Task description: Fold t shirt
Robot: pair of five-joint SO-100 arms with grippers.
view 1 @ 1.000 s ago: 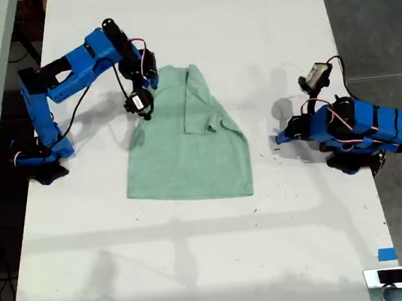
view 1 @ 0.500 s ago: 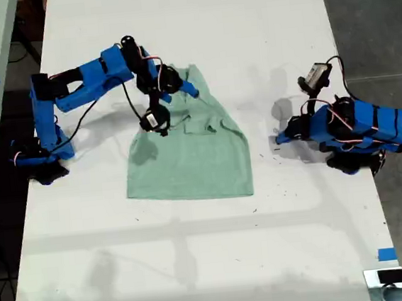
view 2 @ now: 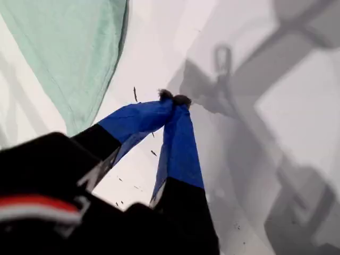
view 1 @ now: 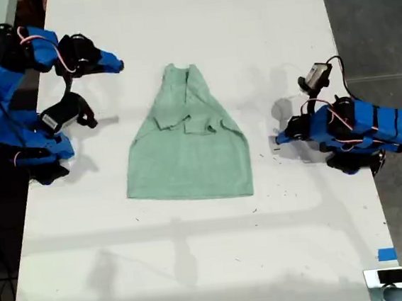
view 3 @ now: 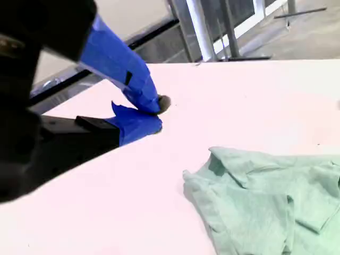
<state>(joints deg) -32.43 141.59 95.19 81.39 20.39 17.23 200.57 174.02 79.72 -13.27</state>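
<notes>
Sleeves are lying folded onto the pale mint-green heathered t-shirt (view 1: 187, 152), so, with your first gripper (view 2: 174, 99) closed empty and second gripper (view 3: 154, 114) nearly closed, grab the hem corners evenly.

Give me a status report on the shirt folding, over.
My first claw shut, empty, parked at exterior view's right. My second claw shut, empty, off the t shirt. Sleeves folded in, nothing in the way.

A white table (view 1: 210, 249) with blue tape (view 1: 386, 253) near the exterior view's lower right.
</notes>
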